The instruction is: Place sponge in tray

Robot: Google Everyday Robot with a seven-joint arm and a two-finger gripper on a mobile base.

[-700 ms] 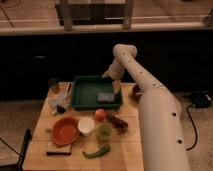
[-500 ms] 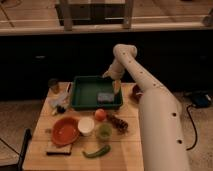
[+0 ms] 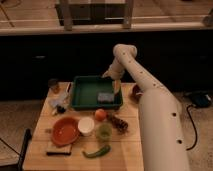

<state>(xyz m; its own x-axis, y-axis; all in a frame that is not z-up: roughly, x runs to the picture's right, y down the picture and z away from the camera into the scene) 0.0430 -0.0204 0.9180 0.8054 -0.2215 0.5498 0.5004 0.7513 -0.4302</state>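
Observation:
The dark green tray [image 3: 84, 92] stands at the back middle of the wooden table. The grey-blue sponge [image 3: 105, 96] lies flat inside it, near its right front corner. My gripper [image 3: 111, 77] hangs above the tray's right rim, just behind and above the sponge, at the end of the white arm [image 3: 150, 100] that reaches in from the right.
An orange fruit [image 3: 100, 114] sits just in front of the tray. An orange-red bowl [image 3: 65, 131], a white cup [image 3: 85, 125], a green cup [image 3: 104, 132], a green pepper [image 3: 97, 151], a dark-and-pale board [image 3: 57, 148] and dark grapes [image 3: 119, 123] fill the table's front.

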